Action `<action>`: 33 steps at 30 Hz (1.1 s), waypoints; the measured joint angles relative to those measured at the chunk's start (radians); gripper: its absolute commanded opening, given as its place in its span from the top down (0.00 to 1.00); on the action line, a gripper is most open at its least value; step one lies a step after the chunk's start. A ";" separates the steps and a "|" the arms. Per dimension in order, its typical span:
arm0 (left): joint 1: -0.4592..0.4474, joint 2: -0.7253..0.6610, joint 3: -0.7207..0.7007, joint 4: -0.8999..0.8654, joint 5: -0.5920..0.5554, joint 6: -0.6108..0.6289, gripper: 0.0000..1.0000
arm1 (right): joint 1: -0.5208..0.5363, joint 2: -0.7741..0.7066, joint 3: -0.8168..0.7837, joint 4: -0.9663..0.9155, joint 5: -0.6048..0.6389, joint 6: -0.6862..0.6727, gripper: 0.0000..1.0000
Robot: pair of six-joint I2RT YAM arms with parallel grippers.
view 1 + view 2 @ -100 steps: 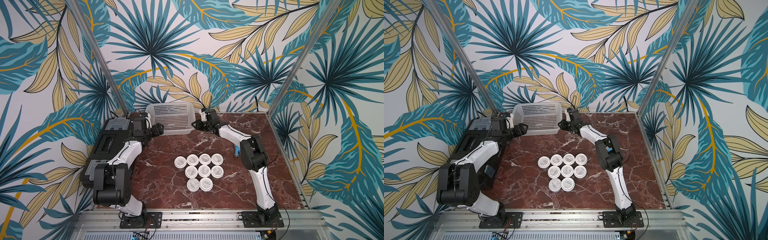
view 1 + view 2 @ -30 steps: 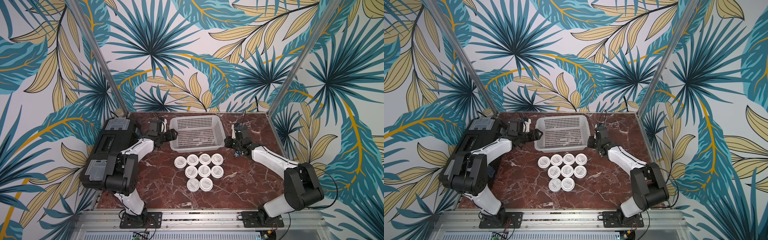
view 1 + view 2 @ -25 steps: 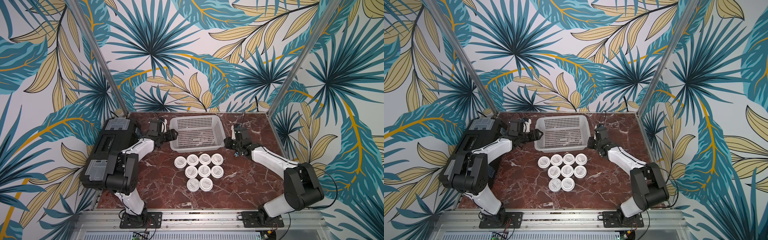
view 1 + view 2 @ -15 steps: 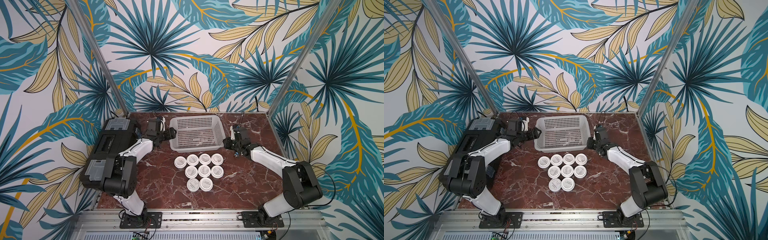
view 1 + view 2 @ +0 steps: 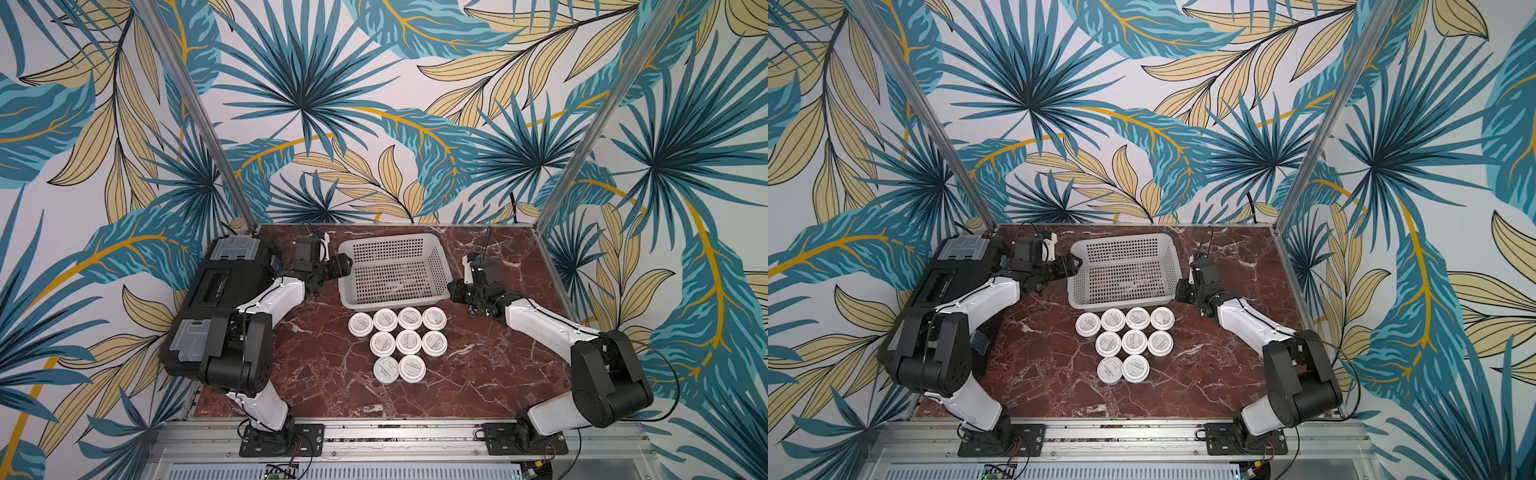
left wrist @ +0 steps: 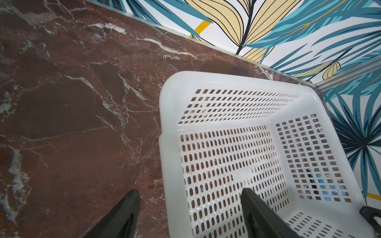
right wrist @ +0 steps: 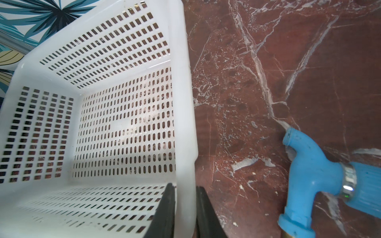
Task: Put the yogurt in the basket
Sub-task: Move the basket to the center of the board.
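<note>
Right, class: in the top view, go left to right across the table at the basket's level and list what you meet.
black toolbox → left gripper → basket → right gripper

Basket (image 5: 395,302) top open; L gripper (image 5: 347,266), R gripper (image 5: 453,291) occupy ends. Yogurt jars (image 5: 408,341) packed touching, just in front of basket. Toolbox (image 5: 224,286) blocks L edge.

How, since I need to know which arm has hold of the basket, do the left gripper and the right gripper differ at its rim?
The left gripper stands open, fingers clear of the basket wall; the right gripper is shut on the wall. The left gripper is at the basket's left end, the right gripper at its right end. Both straddle the rim, one finger inside, one outside.
</note>
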 measured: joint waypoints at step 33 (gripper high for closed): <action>-0.013 0.224 0.202 0.052 0.142 -0.001 0.18 | 0.002 -0.057 -0.080 0.012 -0.155 0.047 0.64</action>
